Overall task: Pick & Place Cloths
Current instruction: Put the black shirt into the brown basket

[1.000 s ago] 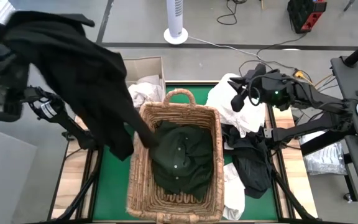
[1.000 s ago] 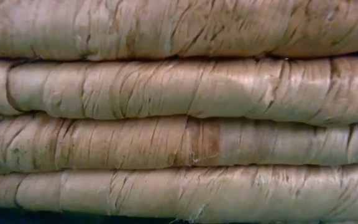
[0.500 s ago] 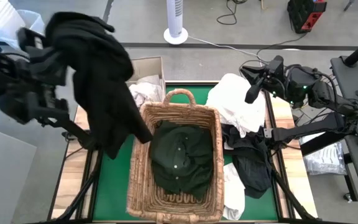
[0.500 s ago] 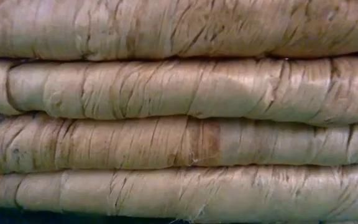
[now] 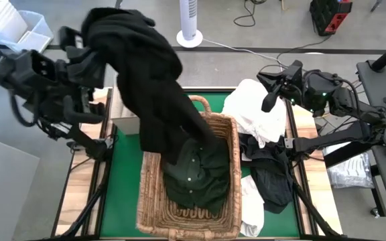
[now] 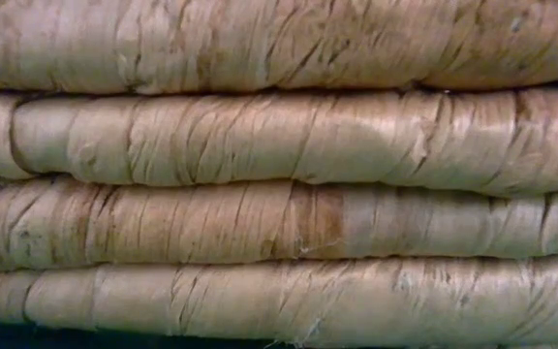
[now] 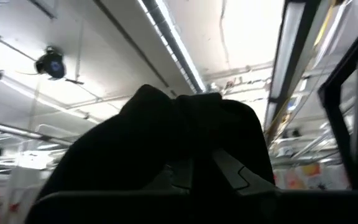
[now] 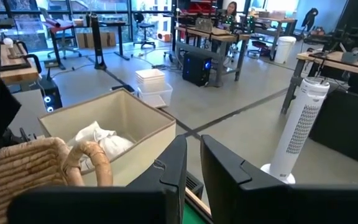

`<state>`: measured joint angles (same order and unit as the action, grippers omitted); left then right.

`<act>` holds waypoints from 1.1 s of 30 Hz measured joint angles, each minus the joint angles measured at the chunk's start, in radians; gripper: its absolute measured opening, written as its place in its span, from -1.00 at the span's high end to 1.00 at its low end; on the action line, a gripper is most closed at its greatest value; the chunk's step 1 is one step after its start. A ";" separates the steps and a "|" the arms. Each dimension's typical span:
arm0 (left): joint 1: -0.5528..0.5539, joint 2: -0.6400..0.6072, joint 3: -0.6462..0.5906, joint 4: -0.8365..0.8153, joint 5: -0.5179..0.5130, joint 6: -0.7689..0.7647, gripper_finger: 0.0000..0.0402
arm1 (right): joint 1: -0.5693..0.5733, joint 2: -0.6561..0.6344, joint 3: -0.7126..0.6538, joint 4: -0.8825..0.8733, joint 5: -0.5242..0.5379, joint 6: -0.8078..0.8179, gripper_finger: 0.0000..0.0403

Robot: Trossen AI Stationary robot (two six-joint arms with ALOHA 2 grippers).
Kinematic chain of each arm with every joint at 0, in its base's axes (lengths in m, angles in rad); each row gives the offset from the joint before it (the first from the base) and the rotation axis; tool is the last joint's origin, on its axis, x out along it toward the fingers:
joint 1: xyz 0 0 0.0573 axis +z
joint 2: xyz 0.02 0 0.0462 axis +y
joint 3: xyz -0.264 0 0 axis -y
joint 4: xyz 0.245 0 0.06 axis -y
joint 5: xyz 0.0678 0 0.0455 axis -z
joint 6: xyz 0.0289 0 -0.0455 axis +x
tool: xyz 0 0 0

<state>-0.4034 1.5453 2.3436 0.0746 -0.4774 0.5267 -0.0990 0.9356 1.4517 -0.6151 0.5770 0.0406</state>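
Note:
My left gripper (image 5: 89, 52) is raised high at the table's far left, shut on a large black cloth (image 5: 146, 80). The cloth drapes from it over the far left part of the wicker basket (image 5: 228, 144). A dark green cloth (image 5: 196, 174) lies in the basket. On the table right of the basket, a white cloth (image 5: 256, 114) lies beside a black cloth (image 5: 270, 177). My right gripper (image 5: 272, 96) hovers over the white cloth, clear of it. Its fingers (image 8: 178, 171) are almost together, with nothing between them. My left gripper holds a bunched upper part of the black cloth (image 7: 185, 118), which is heaped over the fingers and hides the place of contact. The gripper slants upward. The cloth hangs slack below it, its lower end (image 5: 169, 150) over the basket; whether it touches there I cannot tell.
A cardboard box (image 8: 126, 121) with white cloths (image 8: 98, 140) stands behind the basket's handle (image 8: 89, 158). A bright green mat (image 5: 122, 194) lies under the basket. The basket's wall (image 6: 279, 174) fills the low view. A white tower fan (image 5: 189, 20) stands on the floor beyond.
My left gripper has swung from the table's far left corner toward the basket, carrying the black cloth. The cloth's hanging end has moved from left of the basket to over its far left part. My right gripper has drawn up and away from the white cloth.

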 joint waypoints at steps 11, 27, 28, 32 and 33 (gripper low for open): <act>0.200 0.083 0.012 0.010 0.344 -0.358 1.00 | 0.000 -0.010 0.000 0.000 0.001 -0.010 0.81; 0.392 0.199 0.012 0.216 0.575 -0.698 1.00 | 0.000 -0.019 0.000 -0.016 0.080 -0.055 0.81; 0.399 0.212 0.012 0.240 0.603 -0.739 1.00 | 0.000 -0.022 0.000 -0.016 0.081 -0.055 0.81; 0.438 0.251 0.012 0.329 0.657 -0.914 1.00 | 0.000 -0.031 0.000 -0.016 0.081 -0.055 0.81; 0.450 0.254 0.012 0.334 0.657 -0.946 1.00 | 0.000 -0.032 0.000 -0.016 0.081 -0.054 0.81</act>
<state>0.0469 1.7994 2.3554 0.4083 0.1795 -0.4197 -0.0990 0.9033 1.4516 -0.6312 0.6577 -0.0136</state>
